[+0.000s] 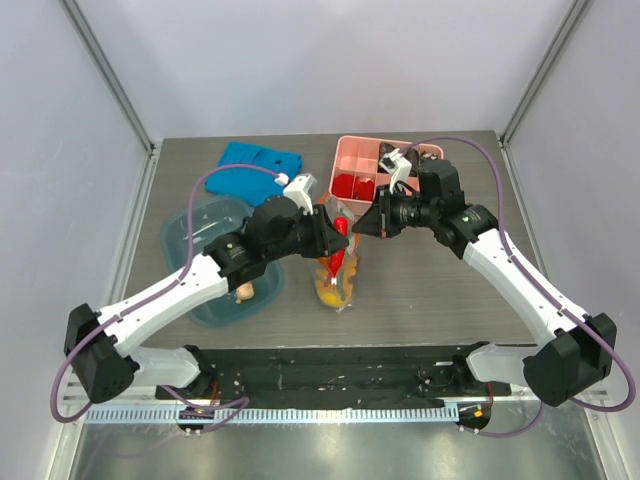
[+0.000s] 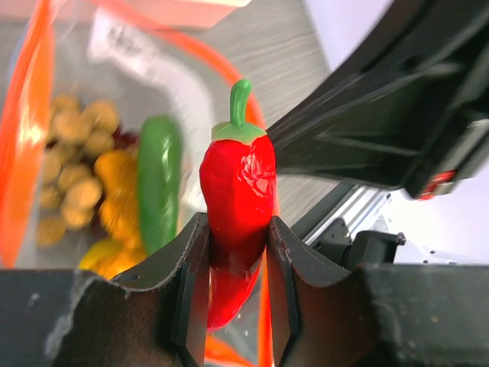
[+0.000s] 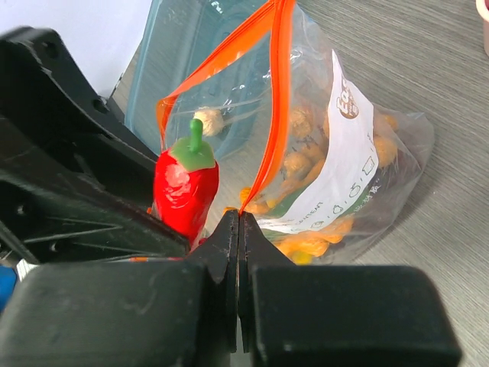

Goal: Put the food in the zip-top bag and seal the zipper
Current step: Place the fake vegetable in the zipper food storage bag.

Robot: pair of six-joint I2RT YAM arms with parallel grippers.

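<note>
My left gripper [image 2: 237, 229] is shut on the red chili [image 2: 237, 206], green stem up, and holds it at the open mouth of the zip-top bag [image 3: 344, 176]. My right gripper [image 3: 239, 222] is shut on the bag's red-orange zipper strip [image 3: 271, 99] and holds that side of the mouth up. Inside the bag lie a green vegetable [image 2: 159, 180], orange and yellow pieces [image 2: 114, 191] and beige lumps. From above, the chili [image 1: 341, 227] and the bag [image 1: 338, 270] sit between both grippers. The garlic bulb [image 1: 245, 291] lies in the teal tub. The slider tab is not visible.
A teal translucent tub [image 1: 205, 225] sits left of the bag, under my left arm. A pink divided box [image 1: 350, 160] with red and dark items stands behind the bag. A blue cloth [image 1: 258, 162] lies at the back left.
</note>
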